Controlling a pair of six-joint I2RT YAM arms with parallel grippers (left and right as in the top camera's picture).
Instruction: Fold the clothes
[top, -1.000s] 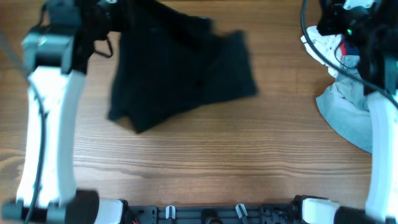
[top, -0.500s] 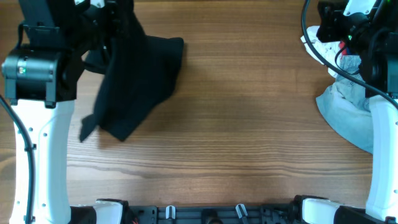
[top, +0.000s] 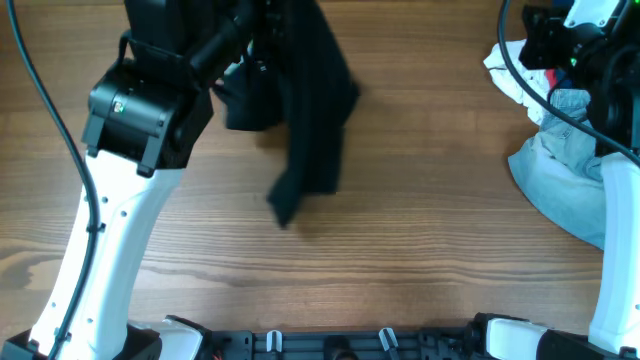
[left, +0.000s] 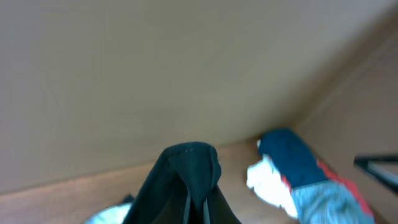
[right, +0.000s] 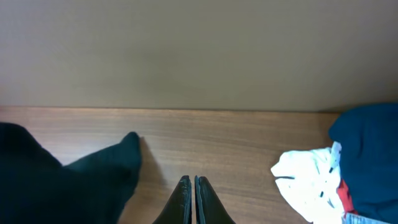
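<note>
Black garment (top: 310, 110) up off the table (top: 430, 230), dangling in a long narrow bunch over the far left half. Top end at the left pincer (left: 188, 208), lower tip low over the wood; touching or not, cannot tell. From the left wrist view, pressed tight with a ridge of black cloth rising between the fingers: pinching the garment at one edge.

Looks light, thin and limp. Drapes and collapses on itself, holds no shape, probably slides easily over the smooth wood. No risk of breaking, only of bunching or twisting. Best laid down flat first, then taken at the waistband corners or along a hem, one corner per pincer, so as to spread the cloth instead of roping it. Waistband not identifiable in this bunch.

Right pincer (right: 191, 196) pressed together on nothing, hovering at the far right of the table, well apart from the garment. Beside it, a heap of other clothes: white piece (right: 311, 177), navy piece (right: 367, 143), pale blue denim (top: 560, 185) nearer the front edge. None of these part of the fold.
</note>
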